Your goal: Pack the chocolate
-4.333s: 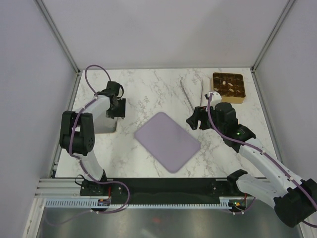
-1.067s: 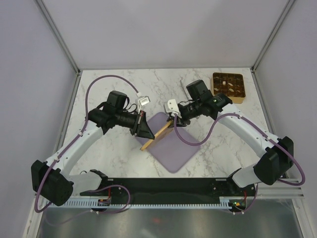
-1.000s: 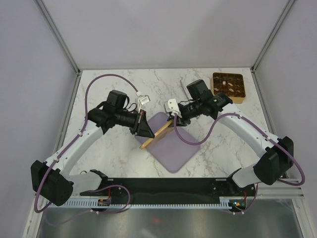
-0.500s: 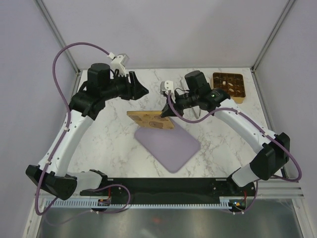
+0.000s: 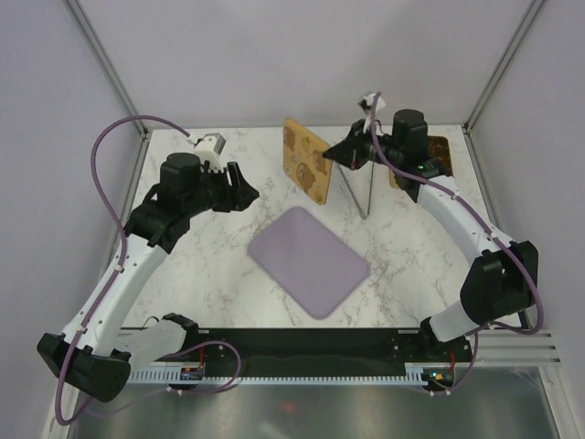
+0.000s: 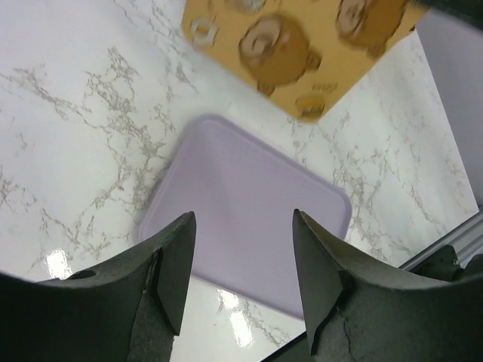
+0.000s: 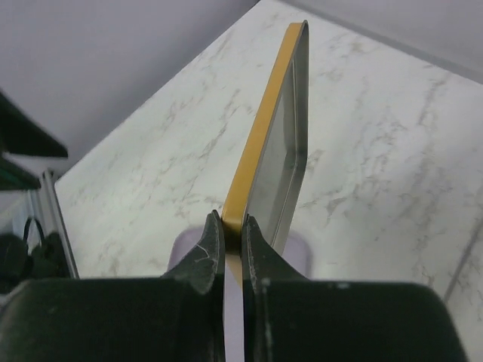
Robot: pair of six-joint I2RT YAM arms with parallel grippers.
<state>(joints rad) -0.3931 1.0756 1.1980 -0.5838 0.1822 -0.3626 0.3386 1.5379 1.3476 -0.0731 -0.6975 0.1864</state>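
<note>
My right gripper (image 5: 334,157) is shut on the edge of a yellow box lid (image 5: 306,169) printed with brown bears, holding it tilted on edge above the back of the table. In the right wrist view the fingers pinch the lid's yellow rim (image 7: 260,143), with its silver inside facing right. The gold tray (image 5: 439,151) sits at the back right, mostly behind the right arm, so the chocolate in it is hidden. My left gripper (image 5: 249,186) hangs open and empty, left of the lid. Its wrist view looks down past the open fingers (image 6: 170,264) at the lid (image 6: 302,45).
A lilac mat (image 5: 309,261) lies flat at the table's centre and also shows in the left wrist view as the mat (image 6: 249,219). A pair of silver tongs rests on the marble just behind it. Frame posts stand at the table's back corners.
The left gripper let go of the lid and drew back to the left. The right gripper carried the lid up and back toward the tray, turning it onto its edge.
</note>
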